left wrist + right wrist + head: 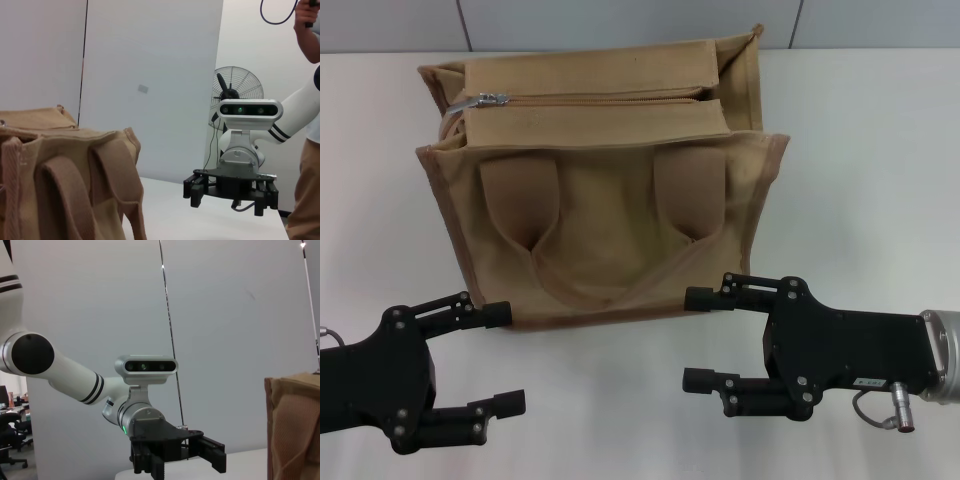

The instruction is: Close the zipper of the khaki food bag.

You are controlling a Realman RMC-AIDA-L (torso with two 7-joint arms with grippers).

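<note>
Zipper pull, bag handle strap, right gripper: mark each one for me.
zipper pull (490, 99), head view, on the silver tab.
handle strap (520, 195), head view, on its wide upper part.
right gripper (698, 339), head view, midway between its fingertips.

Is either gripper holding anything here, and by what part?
Nothing is held. The left gripper and right gripper are both open, near the khaki food bag.

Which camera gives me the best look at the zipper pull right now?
The head view: the silver pull of the zipper sits at the left end of the track on the khaki food bag. Both wrist views show only the bag's side fabric and straps, no zipper.
</note>
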